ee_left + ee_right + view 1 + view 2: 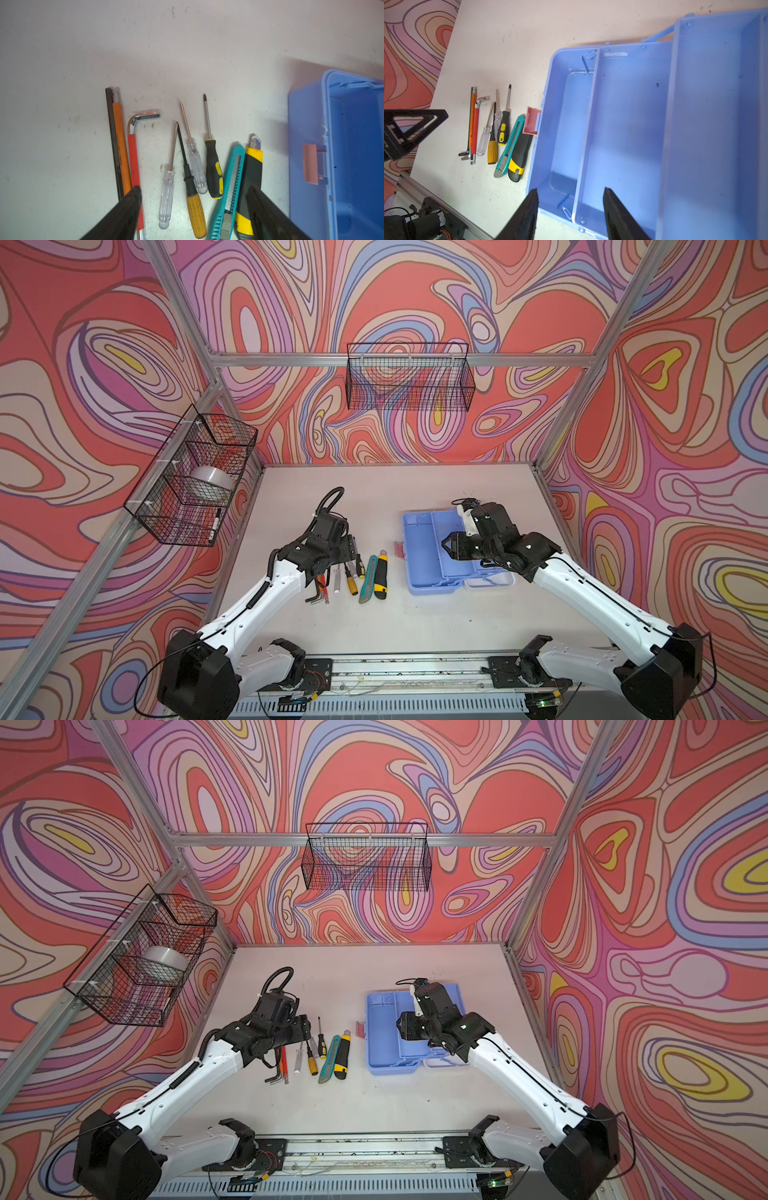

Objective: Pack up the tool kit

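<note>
Tool kit box (422, 572), light blue, lay open on the table (415, 626), right of centre, with its inner tray (623, 124) raised and the pink latch (532, 120) facing the tools. Just left of the box lay a row: yellow-black utility knife (252, 166), teal utility knife (230, 187), screwdrivers (212, 166), then hex keys (133, 158). Left gripper (195, 187) hung over the row, jaws wide, nothing held. Right gripper (570, 189) hung over the box, jaws parted either side of the tray wall, not clamping it.
</note>
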### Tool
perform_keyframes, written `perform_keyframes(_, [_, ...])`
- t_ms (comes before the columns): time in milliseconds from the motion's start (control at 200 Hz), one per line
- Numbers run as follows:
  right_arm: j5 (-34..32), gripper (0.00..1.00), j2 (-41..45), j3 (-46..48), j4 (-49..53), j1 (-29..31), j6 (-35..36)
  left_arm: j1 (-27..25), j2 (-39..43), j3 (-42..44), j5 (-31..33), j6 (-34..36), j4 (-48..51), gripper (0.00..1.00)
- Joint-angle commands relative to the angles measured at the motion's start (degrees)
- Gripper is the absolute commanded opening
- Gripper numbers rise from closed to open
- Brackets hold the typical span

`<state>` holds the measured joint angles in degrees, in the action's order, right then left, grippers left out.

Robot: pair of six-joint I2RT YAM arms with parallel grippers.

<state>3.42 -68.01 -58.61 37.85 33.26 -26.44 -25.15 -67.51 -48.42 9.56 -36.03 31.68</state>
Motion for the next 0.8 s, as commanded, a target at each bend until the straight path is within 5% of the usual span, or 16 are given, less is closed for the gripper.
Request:
perform_keyframes(0, [0.0,0.49,-1.7,0.6,-3.0,1.8,-1.4,0.0,-2.3,0.3,4.9,-3.2,2.4,0.71])
perform_keyframes(190, [0.1,0.46,-3.9,1.4,-5.4,3.5,-2.3,2.6,-7.0,1.0,5.0,-2.8,0.0,0.51])
perform_keyframes(796, [-0.3,0.45,-5.2,3.4,-7.1,3.6,-2.0,9.3,-14.9,7.1,-1.7,-6.1,-8.0,0.51])
